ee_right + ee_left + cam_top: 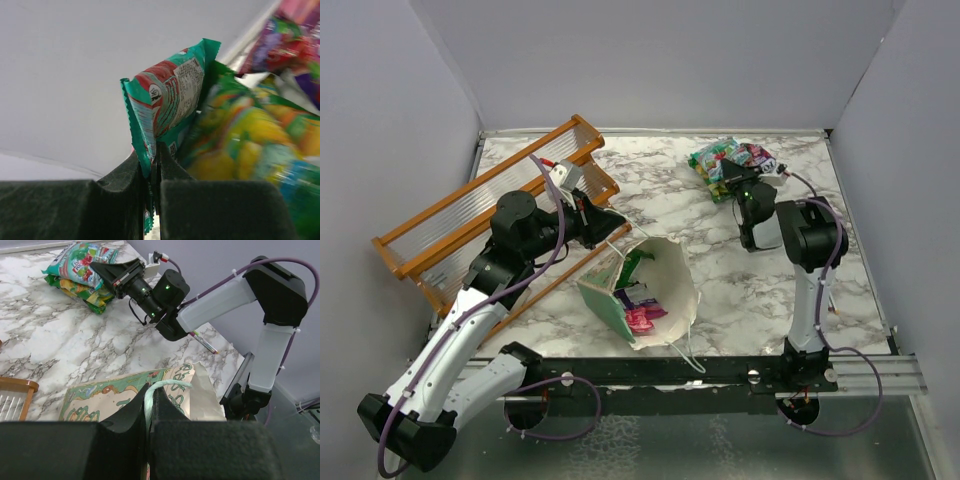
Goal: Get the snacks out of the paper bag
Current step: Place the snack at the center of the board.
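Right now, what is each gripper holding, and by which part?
Left gripper pinches the paper bag by its cord handle; right gripper pinches a teal snack packet by its crimped edge.

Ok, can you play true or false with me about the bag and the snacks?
1. The paper bag is tipped sideways. True.
2. The bag is empty. False: pink and purple snacks are still inside.
3. The right jaws are shut on a teal snack. True.
4. The left jaws hold nothing. False: they pinch the bag's cord handle.
5. The snack pile sits on the wooden rack. False: it sits on the table, apart from the rack.
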`<control>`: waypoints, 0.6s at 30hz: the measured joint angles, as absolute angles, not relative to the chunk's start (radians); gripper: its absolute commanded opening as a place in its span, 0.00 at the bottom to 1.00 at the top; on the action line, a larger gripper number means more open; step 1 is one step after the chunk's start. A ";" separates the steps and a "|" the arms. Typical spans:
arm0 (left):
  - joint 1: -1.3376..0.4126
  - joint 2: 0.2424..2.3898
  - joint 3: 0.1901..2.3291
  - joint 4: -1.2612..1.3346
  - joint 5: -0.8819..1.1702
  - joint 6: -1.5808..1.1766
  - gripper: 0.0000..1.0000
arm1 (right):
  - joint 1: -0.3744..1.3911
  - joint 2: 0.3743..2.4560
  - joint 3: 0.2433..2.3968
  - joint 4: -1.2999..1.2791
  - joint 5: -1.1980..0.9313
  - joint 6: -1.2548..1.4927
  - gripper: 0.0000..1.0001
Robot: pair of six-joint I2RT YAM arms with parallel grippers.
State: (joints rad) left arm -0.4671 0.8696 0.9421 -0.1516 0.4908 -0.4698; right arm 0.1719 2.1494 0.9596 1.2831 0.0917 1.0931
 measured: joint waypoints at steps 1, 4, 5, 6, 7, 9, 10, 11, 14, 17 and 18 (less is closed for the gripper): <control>-0.467 0.870 0.942 -0.152 0.492 -0.470 0.00 | 0.168 2.175 0.958 1.292 0.096 1.097 0.02; -0.467 0.870 0.942 -0.152 0.496 -0.473 0.00 | 0.159 2.221 0.934 1.319 0.119 1.112 0.01; -0.467 0.870 0.942 -0.152 0.497 -0.473 0.00 | 0.155 2.230 0.925 1.330 0.121 1.123 0.02; -0.467 0.870 0.942 -0.152 0.498 -0.473 0.00 | 0.154 2.234 0.922 1.338 0.121 1.130 0.02; -0.467 0.870 0.942 -0.152 0.499 -0.474 0.00 | 0.151 2.234 0.919 1.347 0.121 1.137 0.02; -0.467 0.870 0.942 -0.152 0.501 -0.474 0.00 | 0.150 2.234 0.912 1.362 0.123 1.147 0.02; -0.467 0.870 0.942 -0.152 0.502 -0.476 0.00 | 0.149 2.235 0.905 1.367 0.125 1.153 0.02; -0.467 0.870 0.942 -0.152 0.505 -0.476 0.00 | 0.148 2.236 0.898 1.375 0.126 1.159 0.02; -0.467 0.870 0.942 -0.152 0.508 -0.477 0.00 | 0.146 2.247 0.895 1.393 0.125 1.174 0.12; -0.467 0.870 0.942 -0.152 0.509 -0.479 0.00 | 0.144 2.250 0.894 1.401 0.118 1.185 0.30; -0.467 0.870 0.942 -0.151 0.509 -0.480 0.00 | 0.142 2.250 0.893 1.404 0.115 1.187 0.35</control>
